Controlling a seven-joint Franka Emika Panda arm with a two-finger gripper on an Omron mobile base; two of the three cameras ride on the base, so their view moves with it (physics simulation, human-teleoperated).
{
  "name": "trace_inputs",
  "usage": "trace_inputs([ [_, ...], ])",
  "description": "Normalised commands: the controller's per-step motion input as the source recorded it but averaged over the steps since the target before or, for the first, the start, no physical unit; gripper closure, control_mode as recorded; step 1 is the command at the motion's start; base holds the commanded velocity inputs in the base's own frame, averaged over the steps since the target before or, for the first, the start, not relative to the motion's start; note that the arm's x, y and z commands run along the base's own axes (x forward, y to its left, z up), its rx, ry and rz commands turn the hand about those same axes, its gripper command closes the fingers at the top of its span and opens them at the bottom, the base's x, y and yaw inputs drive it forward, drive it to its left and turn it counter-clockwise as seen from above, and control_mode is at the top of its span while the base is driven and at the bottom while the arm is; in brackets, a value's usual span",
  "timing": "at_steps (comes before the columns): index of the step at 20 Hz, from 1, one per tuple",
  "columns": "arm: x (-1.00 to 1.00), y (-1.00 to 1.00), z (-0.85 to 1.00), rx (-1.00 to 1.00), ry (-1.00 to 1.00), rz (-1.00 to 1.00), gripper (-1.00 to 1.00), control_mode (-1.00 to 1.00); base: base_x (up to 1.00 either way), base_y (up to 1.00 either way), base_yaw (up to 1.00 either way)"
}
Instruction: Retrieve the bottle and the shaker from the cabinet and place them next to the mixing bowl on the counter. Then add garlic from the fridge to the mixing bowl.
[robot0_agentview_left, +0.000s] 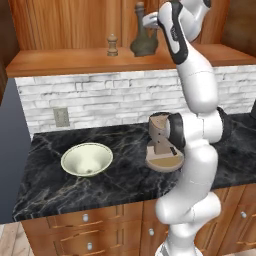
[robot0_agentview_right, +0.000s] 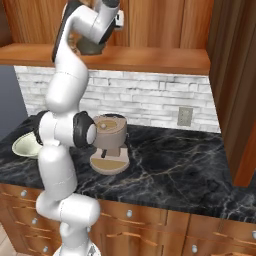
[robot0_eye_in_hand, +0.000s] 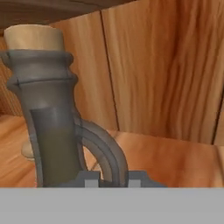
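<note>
On the cabinet shelf (robot0_agentview_left: 75, 61), the end effector (robot0_eye_in_hand: 111, 177) grips the dark, corked bottle (robot0_eye_in_hand: 50, 109).

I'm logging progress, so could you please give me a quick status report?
Gripper shut on the bottle handle, on the cabinet shelf. Shaker beside it, untouched. Mixing bowl waiting on counter. Nothing blocking.

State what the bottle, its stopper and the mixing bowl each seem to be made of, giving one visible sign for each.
Bottle: probably glazed stoneware or dark glass; dull grey-green, ridged neck, moulded handle.
Stopper: likely cork; pale tan, matte.
Mixing bowl: seemingly glazed ceramic; smooth cream surface with soft sheen.
</note>
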Motion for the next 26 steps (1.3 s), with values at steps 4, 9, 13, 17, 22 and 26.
trace_inputs([
  [4,-0.36,-0.27,-0.95,0.38,-0.24,-0.06,1.0,-1.0,0.0,0.0,0.0],
  [9,-0.37,-0.01,-0.08,0.04,-0.24,0.0,1.0,-1.0,0.0,0.0,0.0],
  [13,-0.38,0.0,0.21,-0.02,-0.08,0.0,1.0,-1.0,0.0,0.0,0.0],
  [17,-0.79,0.0,0.24,0.0,-0.1,0.0,1.0,-1.0,0.0,0.0,0.0],
  [22,-0.84,0.0,0.49,0.01,0.02,-0.01,1.0,-1.0,0.0,0.0,0.0],
  [26,-1.0,0.14,-0.12,-0.01,0.19,-0.04,1.0,-1.0,0.0,0.0,0.0],
])
